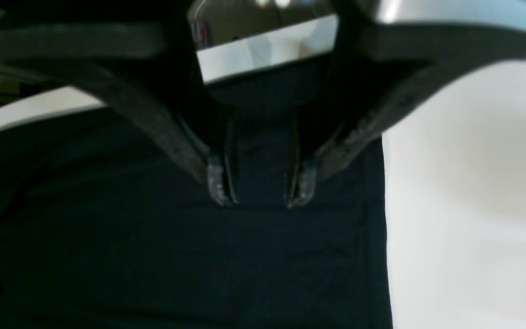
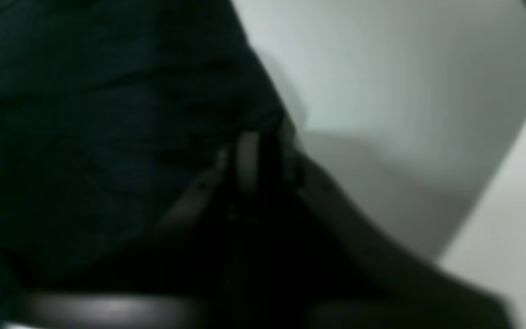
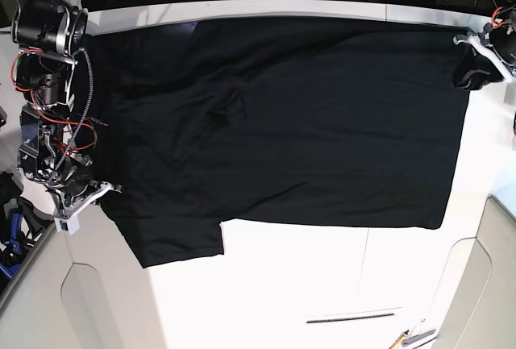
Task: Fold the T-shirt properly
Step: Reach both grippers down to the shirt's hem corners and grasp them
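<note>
T-shirt (image 3: 282,123) lay spread flat across the white table (image 3: 266,284), covering most of it. Step looked like the first grab before folding. Right gripper (image 2: 254,160) was pinched shut on shirt's edge; left gripper (image 1: 260,183) had jaws apart, hanging above shirt's far corner. Next: close left while right stays low.

Blur and shadow in the right wrist view leave the right gripper (image 2: 254,160) against the T-shirt (image 2: 107,137) indistinct.

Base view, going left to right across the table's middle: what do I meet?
Right gripper at the shirt's edge → T-shirt spread flat → left gripper at the shirt's far corner.
</note>
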Robot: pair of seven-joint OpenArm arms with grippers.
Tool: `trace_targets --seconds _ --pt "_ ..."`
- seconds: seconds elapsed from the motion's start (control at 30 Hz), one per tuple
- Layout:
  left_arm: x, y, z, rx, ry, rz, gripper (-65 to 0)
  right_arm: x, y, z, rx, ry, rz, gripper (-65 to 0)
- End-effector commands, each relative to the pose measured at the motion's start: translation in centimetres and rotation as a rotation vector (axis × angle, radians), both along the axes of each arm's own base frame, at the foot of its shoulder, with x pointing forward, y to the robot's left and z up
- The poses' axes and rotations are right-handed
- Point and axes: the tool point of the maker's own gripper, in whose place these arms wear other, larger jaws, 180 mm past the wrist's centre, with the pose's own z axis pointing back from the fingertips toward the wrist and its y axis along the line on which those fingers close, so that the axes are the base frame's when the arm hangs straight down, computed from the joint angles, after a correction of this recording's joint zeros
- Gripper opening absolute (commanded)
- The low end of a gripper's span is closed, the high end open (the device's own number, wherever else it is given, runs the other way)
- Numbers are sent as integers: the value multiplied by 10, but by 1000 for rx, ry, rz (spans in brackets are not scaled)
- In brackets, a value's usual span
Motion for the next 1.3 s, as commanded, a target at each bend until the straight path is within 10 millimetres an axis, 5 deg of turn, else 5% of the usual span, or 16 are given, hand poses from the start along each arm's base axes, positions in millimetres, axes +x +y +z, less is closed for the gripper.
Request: trace_targets --seconds 0.0,0.5,0.73,0.93,1.27 --pt "10 0 14 6 -56 -24 -434 14 -5 18 -7 -48 -3 -650" --pt "81 20 60 4 -264 92 -435 15 -3 19 10 -55 -7 -650" --pt "117 14 45 -77 -257 91 -435 15 -3 19 9 -55 -6 -650" --pt "168 3 36 -47 -269 67 -435 15 -3 19 8 -54 -6 -650" --pt "248 29 28 -56 -264 204 -435 15 -3 19 8 -55 -6 -650"
